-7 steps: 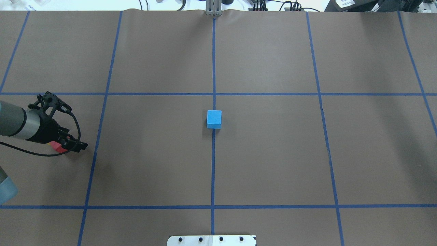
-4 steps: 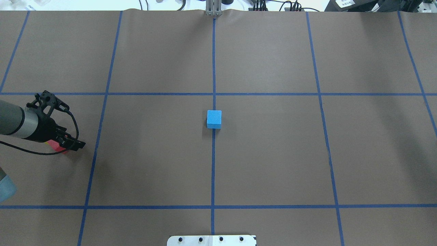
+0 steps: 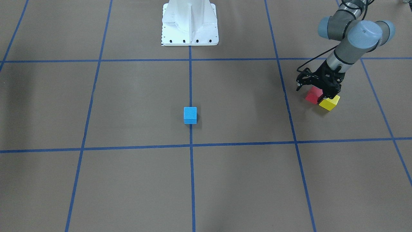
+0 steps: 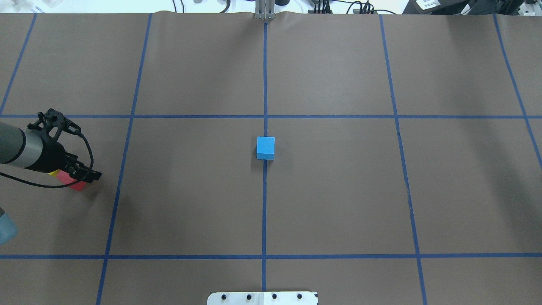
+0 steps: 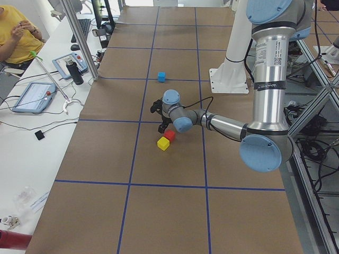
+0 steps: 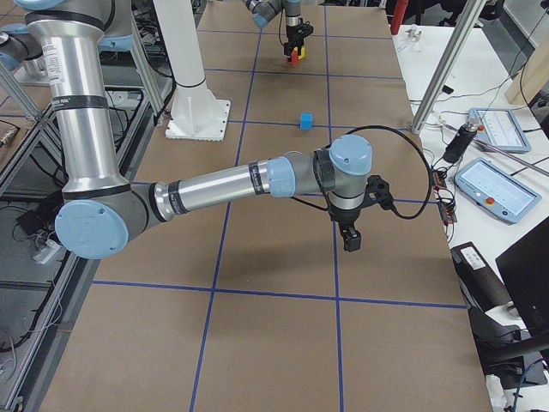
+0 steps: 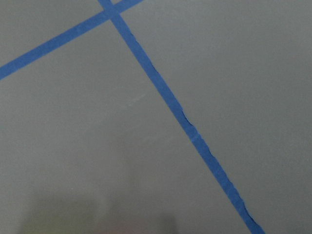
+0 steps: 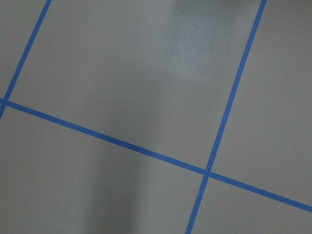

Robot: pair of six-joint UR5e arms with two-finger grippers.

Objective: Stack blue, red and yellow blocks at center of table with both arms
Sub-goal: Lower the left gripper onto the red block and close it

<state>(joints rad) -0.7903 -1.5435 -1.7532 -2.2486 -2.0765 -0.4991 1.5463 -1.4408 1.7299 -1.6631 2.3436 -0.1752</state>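
You will find the table (image 4: 338, 190), matte brown and ruled into squares by thin blue tape, filling the overhead view. The left arm (image 3: 347, 48), a grey tube with pale blue caps, enters at the upper right of the front-facing view. Its black left gripper (image 3: 323, 91) sits directly over the red block (image 3: 313, 96), with the yellow block (image 3: 329, 103) just beside that cube, to its lower right. Whether the fingers are spread or pinching cannot be told. The right gripper (image 6: 351, 241) hangs over bare table at the centre of the right-side view, its state likewise undetermined. The blue block (image 4: 265, 147), a plain cube, rests on the centre tape line, well apart.
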